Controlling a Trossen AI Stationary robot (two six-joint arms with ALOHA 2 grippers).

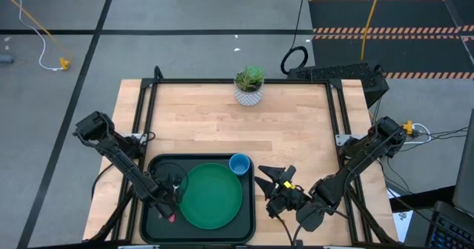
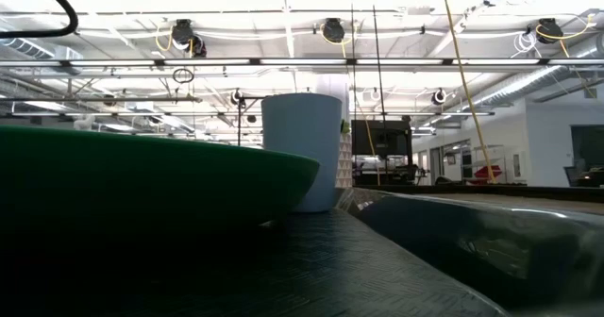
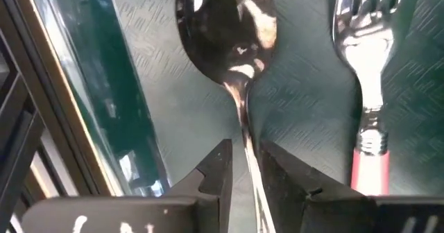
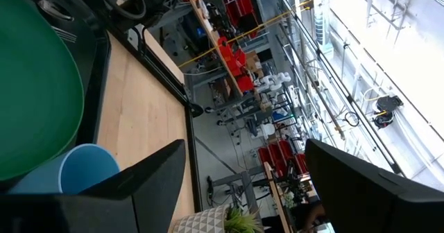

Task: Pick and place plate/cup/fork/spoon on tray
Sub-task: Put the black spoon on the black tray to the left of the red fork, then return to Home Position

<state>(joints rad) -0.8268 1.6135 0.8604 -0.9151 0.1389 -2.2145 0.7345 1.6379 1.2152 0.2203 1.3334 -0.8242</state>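
Note:
The dark tray [image 1: 154,176] lies at the table's near left. The green plate [image 1: 212,197] rests flat in it, and the light-blue cup [image 1: 239,164] stands upright at its far right corner. The red-handled fork [image 3: 368,87] and the silver spoon [image 3: 227,32] lie side by side on the tray floor left of the plate. My left gripper [image 3: 246,165] is low over the tray's left part [image 1: 169,198], part open around the spoon's handle. My right gripper [image 1: 272,184] is open and empty over the table, just right of the tray. My left gripper has the spoon's handle [image 3: 244,132] between its two parted fingers, not yet pinched, a little behind the bowl. The fingers lie along the handle, coming from the handle's end. The bowl lies on the tray floor beside the fork's tines.
A white patterned plant pot [image 1: 249,93] stands at the table's far edge, in the middle. Black frame rails [image 1: 337,108] run along the table's sides. Bare wood lies between the pot and the tray. In the low view, the plate's rim [image 2: 142,166] and the cup [image 2: 302,152] fill the foreground.

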